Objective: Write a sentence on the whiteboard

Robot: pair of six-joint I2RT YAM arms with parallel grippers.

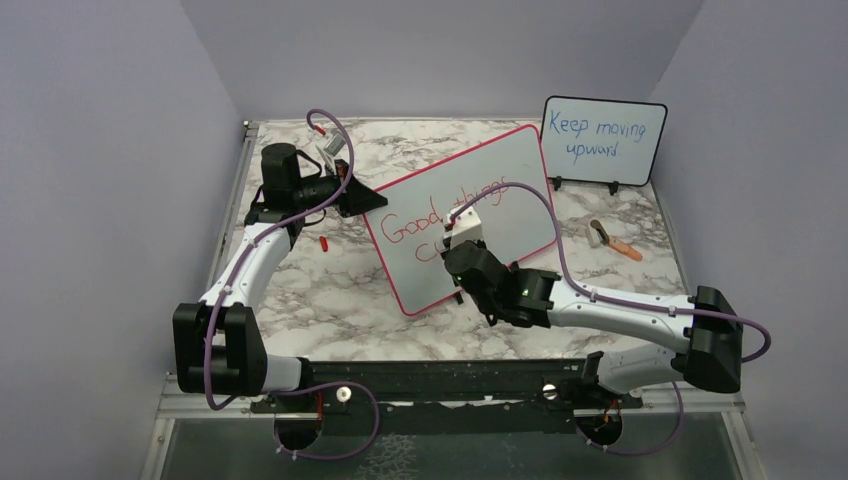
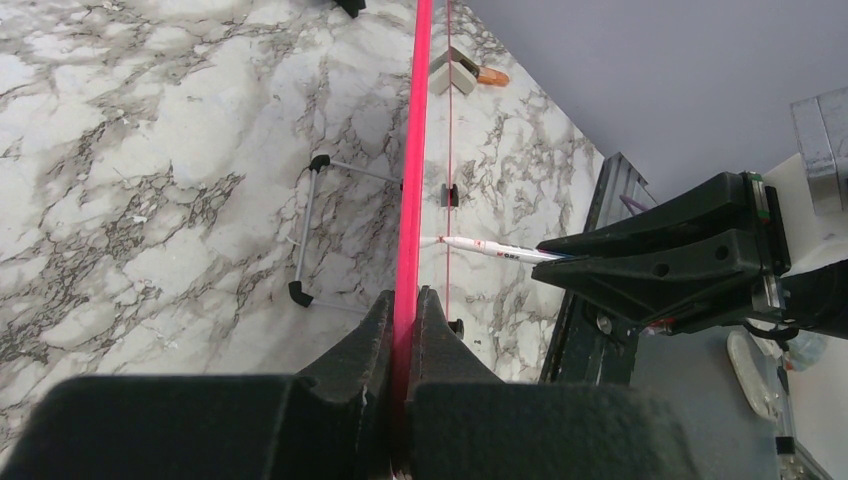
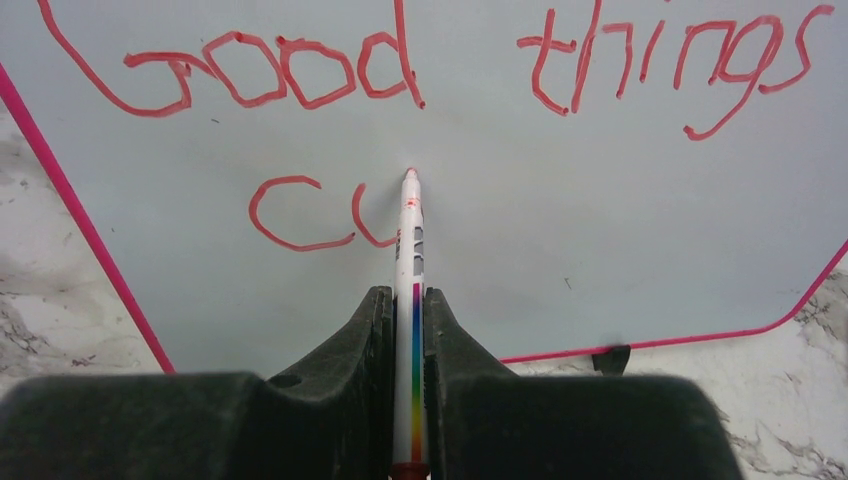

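Observation:
The whiteboard (image 1: 500,190), white with a thin pink frame, stands tilted in the middle of the table. My left gripper (image 2: 404,300) is shut on its pink edge (image 2: 415,150) at the board's left corner (image 1: 365,205). In red, the sentence (image 3: 300,75) reads "Good things" on the top line, with "C" and a part-formed letter (image 3: 310,215) below. My right gripper (image 3: 408,295) is shut on a white marker (image 3: 408,260) with a rainbow stripe. The marker's red tip (image 3: 410,174) touches the board just right of the second line. In the top view the right gripper (image 1: 462,245) sits over the board's lower half.
A smaller black-framed board (image 1: 603,140) with blue writing stands at the back right. A small grey and orange object (image 1: 612,240) lies right of the whiteboard. A red cap (image 1: 323,241) lies on the marble near the left arm. The board's wire stand (image 2: 312,230) shows behind it.

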